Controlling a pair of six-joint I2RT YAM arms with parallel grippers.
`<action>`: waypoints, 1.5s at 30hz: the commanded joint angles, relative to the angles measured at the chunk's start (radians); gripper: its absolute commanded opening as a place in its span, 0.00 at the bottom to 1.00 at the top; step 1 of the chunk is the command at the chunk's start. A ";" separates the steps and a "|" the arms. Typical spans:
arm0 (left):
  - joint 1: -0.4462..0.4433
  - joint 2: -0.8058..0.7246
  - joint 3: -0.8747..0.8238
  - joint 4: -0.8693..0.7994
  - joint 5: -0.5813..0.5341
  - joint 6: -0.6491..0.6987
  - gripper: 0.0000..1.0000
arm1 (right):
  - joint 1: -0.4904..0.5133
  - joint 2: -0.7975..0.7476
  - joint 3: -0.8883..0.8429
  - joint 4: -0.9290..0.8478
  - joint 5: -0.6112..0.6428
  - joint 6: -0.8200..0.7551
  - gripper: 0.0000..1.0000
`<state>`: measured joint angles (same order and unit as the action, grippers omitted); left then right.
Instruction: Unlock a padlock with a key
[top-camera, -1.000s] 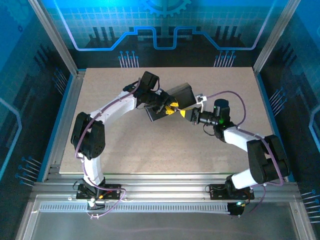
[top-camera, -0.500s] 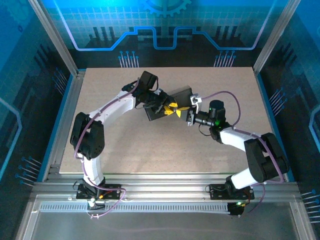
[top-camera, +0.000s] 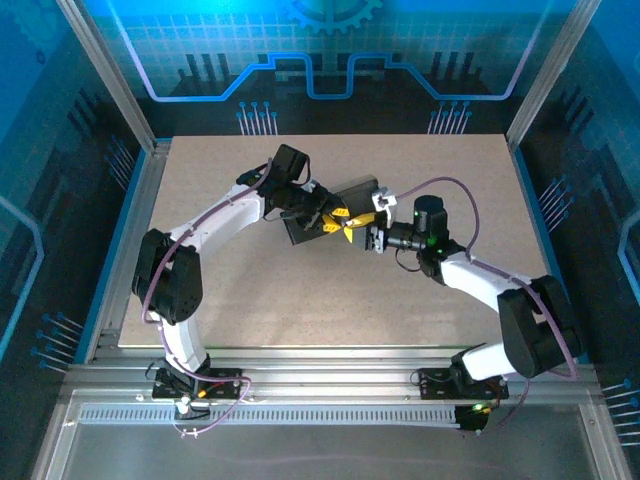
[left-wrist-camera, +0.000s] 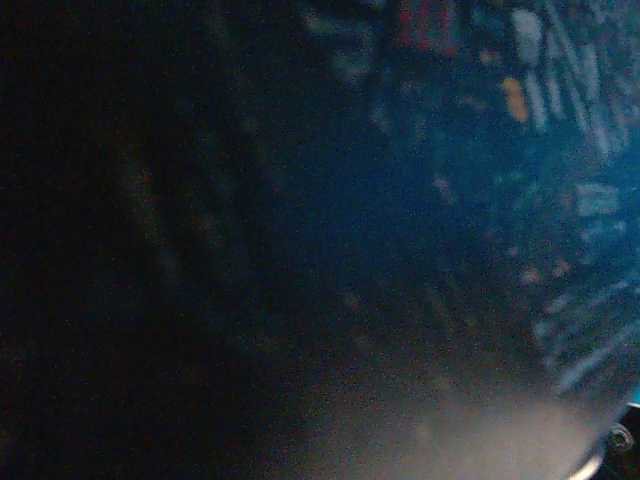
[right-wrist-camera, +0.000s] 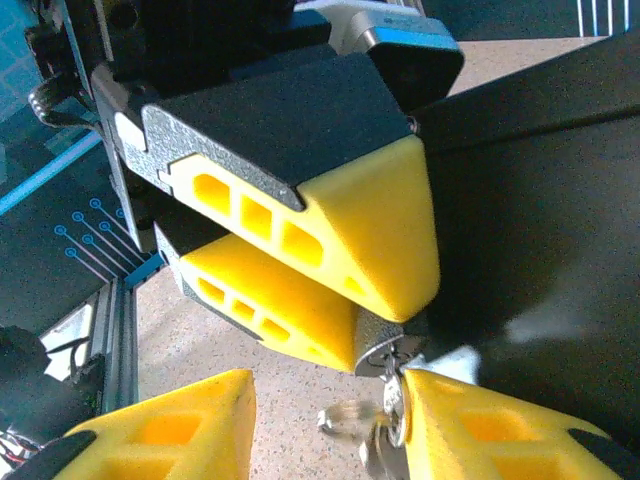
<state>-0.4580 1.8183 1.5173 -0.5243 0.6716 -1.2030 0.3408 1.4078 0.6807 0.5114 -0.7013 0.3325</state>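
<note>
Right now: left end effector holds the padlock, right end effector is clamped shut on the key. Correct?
Not quite. The right end effector is open, not shut on the key: its fingers stand apart, with the key beside one of them. The right wrist view shows it. The left end effector does hold the padlock.

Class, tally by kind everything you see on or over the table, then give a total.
robot arms: 2 (left arm, right arm)
dark box: 1
padlock: 1
key: 1
total: 5
</note>
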 joint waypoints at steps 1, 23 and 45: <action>0.018 -0.045 -0.008 0.053 0.019 0.017 0.00 | -0.035 -0.056 0.006 -0.098 -0.042 -0.055 0.43; 0.012 -0.044 -0.008 0.071 0.021 0.005 0.00 | -0.044 0.076 0.030 0.046 -0.081 0.067 0.09; 0.032 0.028 0.109 -0.228 0.001 0.103 0.00 | 0.014 -0.139 -0.044 -0.204 0.363 -0.493 0.28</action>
<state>-0.4381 1.8301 1.5555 -0.6418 0.6437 -1.1458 0.3252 1.3037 0.7094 0.2470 -0.5297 0.0593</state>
